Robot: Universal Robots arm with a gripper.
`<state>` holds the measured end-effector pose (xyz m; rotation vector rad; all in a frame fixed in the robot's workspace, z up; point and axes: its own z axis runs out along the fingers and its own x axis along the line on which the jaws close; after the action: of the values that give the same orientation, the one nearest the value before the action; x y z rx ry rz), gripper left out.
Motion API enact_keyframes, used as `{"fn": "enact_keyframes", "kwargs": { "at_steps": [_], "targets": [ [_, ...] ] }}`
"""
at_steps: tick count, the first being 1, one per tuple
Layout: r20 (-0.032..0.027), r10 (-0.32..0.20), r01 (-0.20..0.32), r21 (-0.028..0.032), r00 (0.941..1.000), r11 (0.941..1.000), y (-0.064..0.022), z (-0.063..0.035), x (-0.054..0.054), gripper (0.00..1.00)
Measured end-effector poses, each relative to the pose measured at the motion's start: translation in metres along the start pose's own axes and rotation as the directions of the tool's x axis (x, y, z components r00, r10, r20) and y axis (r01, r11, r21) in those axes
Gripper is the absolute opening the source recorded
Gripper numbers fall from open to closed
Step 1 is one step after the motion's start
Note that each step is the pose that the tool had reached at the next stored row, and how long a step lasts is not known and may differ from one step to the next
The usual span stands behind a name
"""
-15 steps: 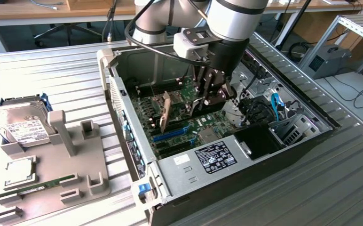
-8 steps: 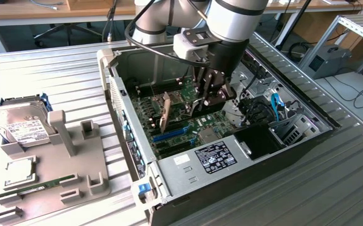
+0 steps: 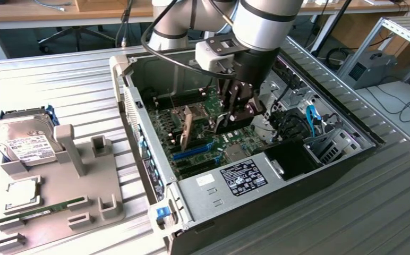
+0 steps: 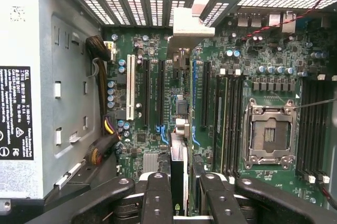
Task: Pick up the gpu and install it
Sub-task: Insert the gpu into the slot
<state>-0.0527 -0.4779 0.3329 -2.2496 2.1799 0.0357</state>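
Pincer [image 4: 179, 195] grips upright gpu [image 4: 178, 169] (green, thin).

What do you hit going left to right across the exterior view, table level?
Hard drive → grey parts holder → open PC case, where the gripper holds the gpu on edge over the motherboard → blue SATA cable → grey box on the floor.
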Motion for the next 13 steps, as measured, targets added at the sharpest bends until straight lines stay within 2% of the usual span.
{"fn": "enact_keyframes", "kwargs": {
  "at_steps": [13],
  "targets": [
    [0.0, 0.0, 0.0, 0.0, 1.0, 1.0, 0.0, 0.0037, 0.0001, 0.26]
  ]
}}
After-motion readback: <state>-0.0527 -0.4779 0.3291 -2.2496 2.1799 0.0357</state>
